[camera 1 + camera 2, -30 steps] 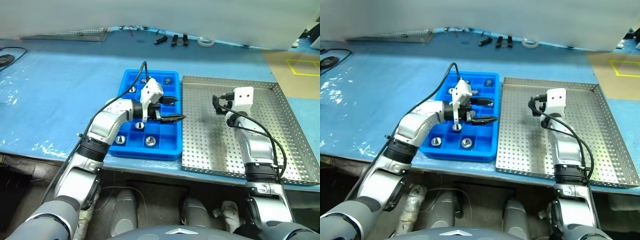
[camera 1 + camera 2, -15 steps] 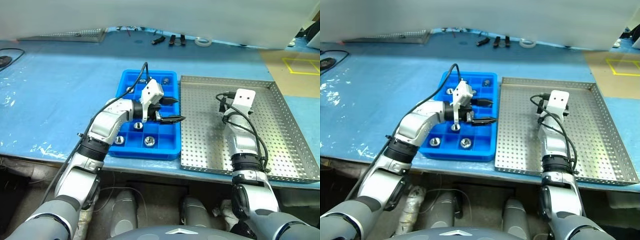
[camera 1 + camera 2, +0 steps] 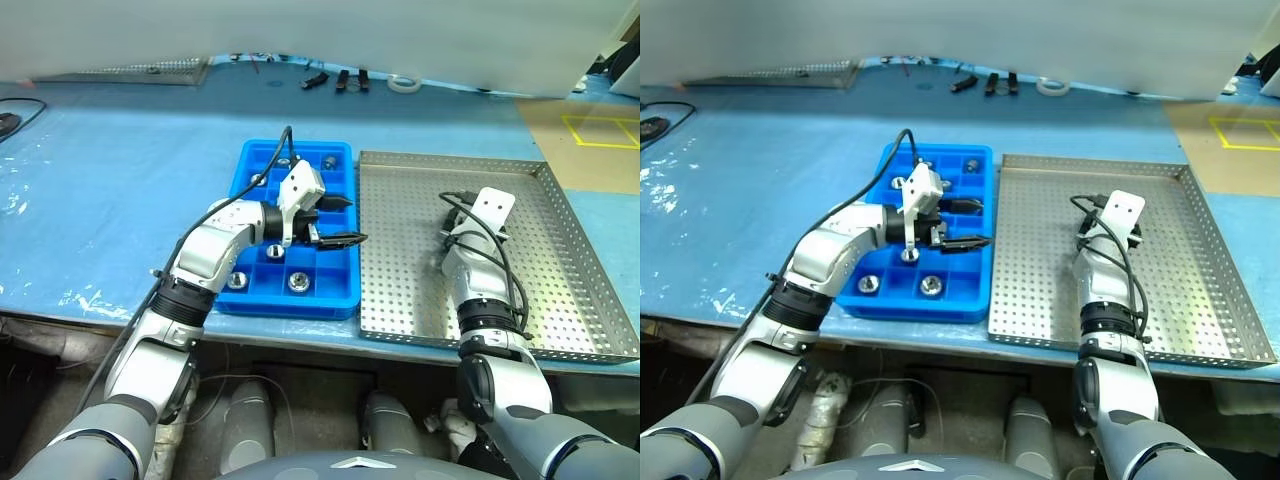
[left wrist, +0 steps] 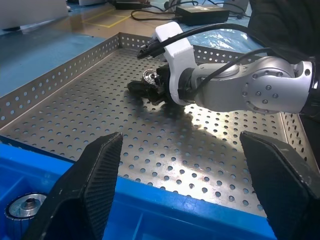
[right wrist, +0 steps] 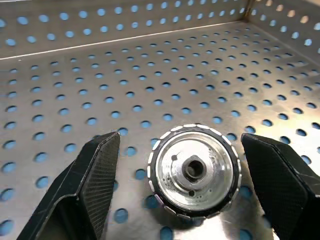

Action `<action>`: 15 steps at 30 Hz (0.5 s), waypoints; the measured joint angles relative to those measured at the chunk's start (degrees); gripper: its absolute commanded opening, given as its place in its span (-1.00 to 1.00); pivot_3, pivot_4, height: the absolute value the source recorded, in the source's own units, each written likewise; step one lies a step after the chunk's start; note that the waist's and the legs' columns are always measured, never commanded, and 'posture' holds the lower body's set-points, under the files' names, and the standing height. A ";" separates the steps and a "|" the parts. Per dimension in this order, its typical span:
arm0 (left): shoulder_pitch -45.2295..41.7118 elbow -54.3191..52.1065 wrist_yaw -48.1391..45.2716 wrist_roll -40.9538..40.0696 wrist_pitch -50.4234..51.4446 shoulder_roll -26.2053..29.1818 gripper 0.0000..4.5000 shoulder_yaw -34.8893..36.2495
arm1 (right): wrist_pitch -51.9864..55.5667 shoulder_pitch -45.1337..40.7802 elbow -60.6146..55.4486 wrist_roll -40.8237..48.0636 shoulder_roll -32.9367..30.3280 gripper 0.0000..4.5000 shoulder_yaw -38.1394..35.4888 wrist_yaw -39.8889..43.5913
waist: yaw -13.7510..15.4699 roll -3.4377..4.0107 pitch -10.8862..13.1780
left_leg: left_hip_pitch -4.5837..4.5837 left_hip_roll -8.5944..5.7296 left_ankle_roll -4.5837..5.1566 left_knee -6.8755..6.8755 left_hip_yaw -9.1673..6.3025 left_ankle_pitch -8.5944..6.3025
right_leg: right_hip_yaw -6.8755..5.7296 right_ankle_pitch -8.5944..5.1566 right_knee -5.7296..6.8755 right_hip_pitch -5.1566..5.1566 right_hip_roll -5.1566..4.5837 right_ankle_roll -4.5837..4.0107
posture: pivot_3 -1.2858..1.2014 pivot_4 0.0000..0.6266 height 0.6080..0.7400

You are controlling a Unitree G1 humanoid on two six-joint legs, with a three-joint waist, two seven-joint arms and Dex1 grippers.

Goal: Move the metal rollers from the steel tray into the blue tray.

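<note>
Right pincer: right gripper stands with its two black fingers wide apart, low over the perforated floor, nothing clamped yet
Roller at the right pincer: a shiny silver ribbed roller with a hollow centre lies flat between the two fingers, apart from both; the jaws straddle it, so, as I judge, closing would catch it across its rim
Steel tray: large square silver-grey perforated tray with low rims lies under the right pincer; I can make out just this one roller on it, just ahead of the fingertips in the left wrist view
Left pincer: left gripper hangs with its fingers apart and empty, pointing sideways towards the steel tray, above the right-hand edge of the blue tray; it looks parked there so as to keep clear of the right arm's work
Blue tray: bright blue plastic tray with square compartments sits beside the steel tray, below the left pincer; several rollers rest one to a cell, such as the one just below and behind its fingers
Step in hand: closing on the roller; most of the task seems done
Risk: the round rim may slip from the pads if the jaws close off-centre
</note>
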 measured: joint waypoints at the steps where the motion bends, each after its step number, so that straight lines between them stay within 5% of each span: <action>1: 0.00 0.00 0.00 0.00 0.00 0.00 0.77 0.00 | 0.00 -0.03 0.06 0.22 0.02 0.65 -0.09 0.09 | 0.00 0.00 0.00 | 0.00 0.00 0.00 0.00 0.00 0.00 | 0.00 0.00 0.01 0.00 0.00 0.00 | -0.08 -0.52 1.00; 7: 0.19 0.00 0.02 0.00 0.13 0.19 0.77 0.00 | 0.01 -0.04 0.09 0.97 0.03 -0.21 -0.16 0.32 | 0.15 0.00 0.00 | -0.01 -0.01 0.00 0.00 0.00 0.00 | 0.00 0.00 0.00 0.00 -0.01 0.00 | -0.08 -0.52 1.00; 15: 0.70 0.00 0.28 0.02 0.44 0.26 0.77 0.00 | 0.00 0.11 -0.09 1.11 0.01 -0.27 -0.04 0.79 | 0.07 0.00 0.00 | -0.01 0.00 0.00 0.00 0.00 0.00 | 0.00 0.00 0.00 0.00 0.00 0.00 | -0.08 -0.52 1.00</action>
